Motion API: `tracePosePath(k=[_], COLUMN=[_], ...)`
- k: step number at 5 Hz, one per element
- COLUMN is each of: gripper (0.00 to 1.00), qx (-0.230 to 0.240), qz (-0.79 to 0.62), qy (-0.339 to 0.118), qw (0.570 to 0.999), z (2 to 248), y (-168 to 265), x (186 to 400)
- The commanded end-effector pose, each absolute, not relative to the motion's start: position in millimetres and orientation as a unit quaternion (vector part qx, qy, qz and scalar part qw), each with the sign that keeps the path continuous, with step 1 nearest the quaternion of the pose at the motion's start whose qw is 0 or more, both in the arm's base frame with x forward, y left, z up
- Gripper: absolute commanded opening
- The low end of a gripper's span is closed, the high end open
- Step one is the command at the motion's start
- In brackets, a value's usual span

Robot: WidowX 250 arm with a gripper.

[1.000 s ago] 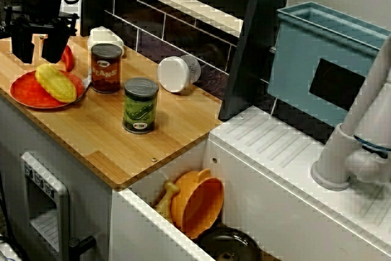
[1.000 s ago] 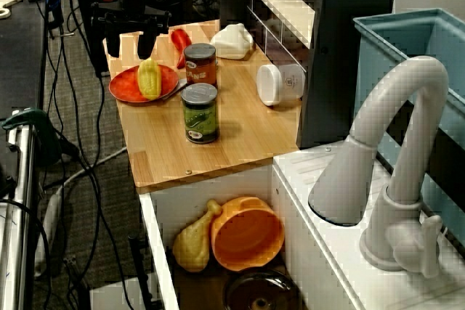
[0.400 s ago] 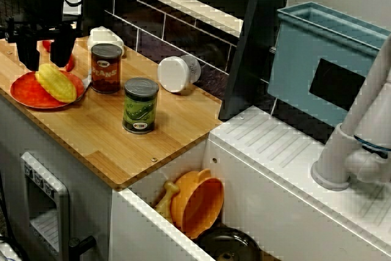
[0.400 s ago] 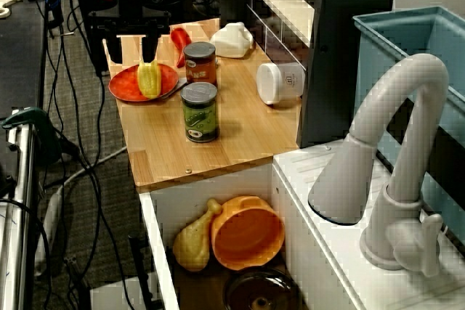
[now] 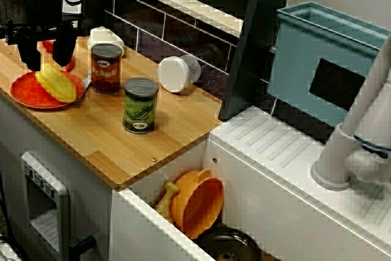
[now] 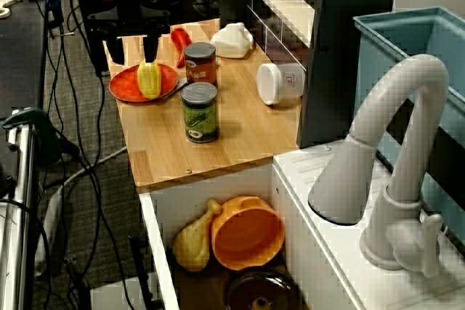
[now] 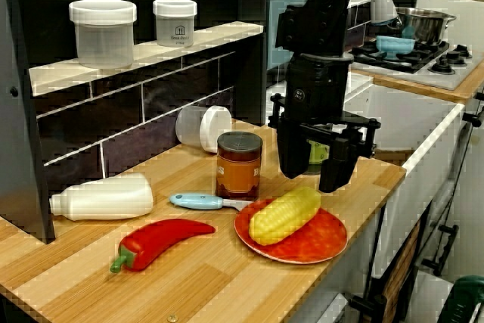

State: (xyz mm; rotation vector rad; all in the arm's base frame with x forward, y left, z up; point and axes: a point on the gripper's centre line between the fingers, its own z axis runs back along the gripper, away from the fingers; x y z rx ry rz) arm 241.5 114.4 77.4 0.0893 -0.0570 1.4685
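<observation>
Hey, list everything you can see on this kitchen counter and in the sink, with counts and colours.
corn cob: 1, yellow, on the plate
plate: 1, red, counter end
pepper: 1, red, beside the plate
utensil: 1, pale blue handle, behind the plate
brown can: 1, upright near the plate
green can: 1, upright mid-counter
bottle: 1, white, lying by the wall
jar: 1, white, on its side
shelf tubs: 2, white, on the shelf
bowl: 1, orange, in the sink
drumstick: 1, yellow, beside the bowl
faucet: 1, white
bin: 1, blue, behind the faucet
tool: 1, black, open over the corn cob
</observation>
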Motion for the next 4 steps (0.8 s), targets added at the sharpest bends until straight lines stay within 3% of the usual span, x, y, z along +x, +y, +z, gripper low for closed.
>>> tracePosePath(k=[1,4], gripper=[1.00,1.00], qx=[0.029,0.046], qz=[0.673,0.675], qy=[-0.042,-0.056], qw=[0.738,0.735], z=[93.7,76.1], y=[109.4,111.9], x=[241.4,262.1])
